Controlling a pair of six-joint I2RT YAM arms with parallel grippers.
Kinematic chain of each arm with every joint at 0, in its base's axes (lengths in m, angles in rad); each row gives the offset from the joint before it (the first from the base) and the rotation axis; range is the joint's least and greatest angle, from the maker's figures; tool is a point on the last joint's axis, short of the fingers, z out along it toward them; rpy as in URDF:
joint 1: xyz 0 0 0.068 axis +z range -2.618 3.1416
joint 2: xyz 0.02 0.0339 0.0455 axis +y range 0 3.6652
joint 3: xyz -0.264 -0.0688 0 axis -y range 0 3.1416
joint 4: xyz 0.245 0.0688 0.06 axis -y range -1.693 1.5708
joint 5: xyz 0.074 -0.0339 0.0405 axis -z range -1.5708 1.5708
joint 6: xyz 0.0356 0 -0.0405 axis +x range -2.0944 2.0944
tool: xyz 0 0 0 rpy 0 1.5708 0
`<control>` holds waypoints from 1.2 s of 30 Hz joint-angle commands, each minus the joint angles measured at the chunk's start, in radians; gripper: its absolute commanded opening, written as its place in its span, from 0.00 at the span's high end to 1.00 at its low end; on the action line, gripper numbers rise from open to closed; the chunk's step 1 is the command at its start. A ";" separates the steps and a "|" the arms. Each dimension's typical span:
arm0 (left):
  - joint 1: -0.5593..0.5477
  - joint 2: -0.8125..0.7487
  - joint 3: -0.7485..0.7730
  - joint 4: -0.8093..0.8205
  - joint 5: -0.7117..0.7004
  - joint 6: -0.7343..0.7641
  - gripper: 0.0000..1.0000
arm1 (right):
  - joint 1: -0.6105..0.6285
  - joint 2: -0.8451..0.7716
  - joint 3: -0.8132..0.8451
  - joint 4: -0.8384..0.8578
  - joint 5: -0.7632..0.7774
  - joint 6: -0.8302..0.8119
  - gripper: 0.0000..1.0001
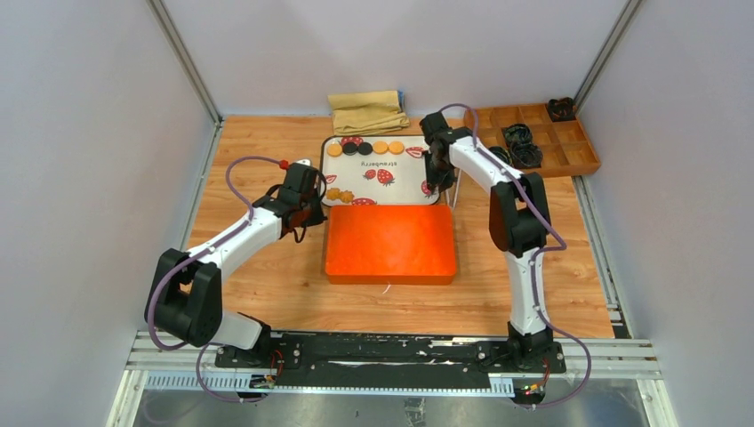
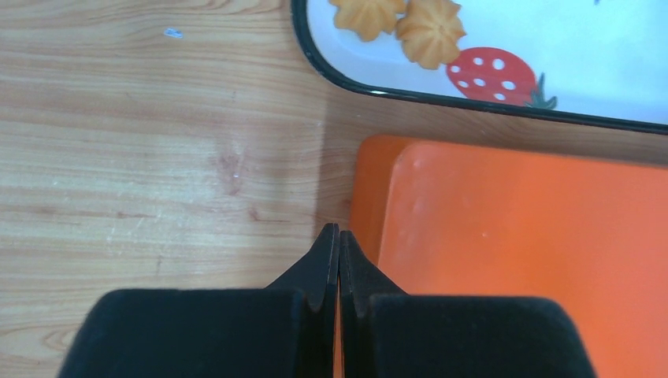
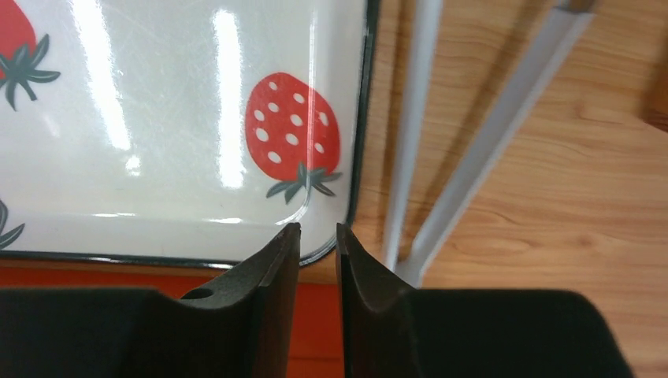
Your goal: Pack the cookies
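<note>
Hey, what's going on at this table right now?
Two robot arms are set to pack the cookies, but neither holds one. The left gripper is shut and empty, beside the left edge of the orange box. The right gripper, jaws slightly apart with nothing between them, is over the near right corner of the strawberry tray. The cookies lie on the tray: a row along its far edge, two flower-shaped ones near its left corner.

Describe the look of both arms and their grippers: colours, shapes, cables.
Both the left arm and the right arm have white tubular links joined by chunky black joint housings. A greyish-purple cable loops loosely along each. The left gripper and the right gripper are matt black, each with two broad fingers tapering to pointed tips. No markings are legible.
</note>
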 commanded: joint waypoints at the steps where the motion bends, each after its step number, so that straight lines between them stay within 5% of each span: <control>1: 0.001 -0.013 0.044 0.058 0.115 0.035 1.00 | -0.033 -0.126 -0.015 -0.030 0.127 -0.001 0.70; 13: -0.232 -0.038 0.083 0.142 0.143 0.149 1.00 | -0.137 -0.078 -0.065 -0.052 0.134 0.004 0.70; 20: -0.240 -0.050 0.028 0.148 0.128 0.143 1.00 | -0.140 0.000 -0.010 -0.056 0.092 0.011 0.72; 36: -0.239 -0.054 -0.029 0.165 0.125 0.132 1.00 | -0.135 -0.089 -0.087 -0.002 0.026 0.069 0.72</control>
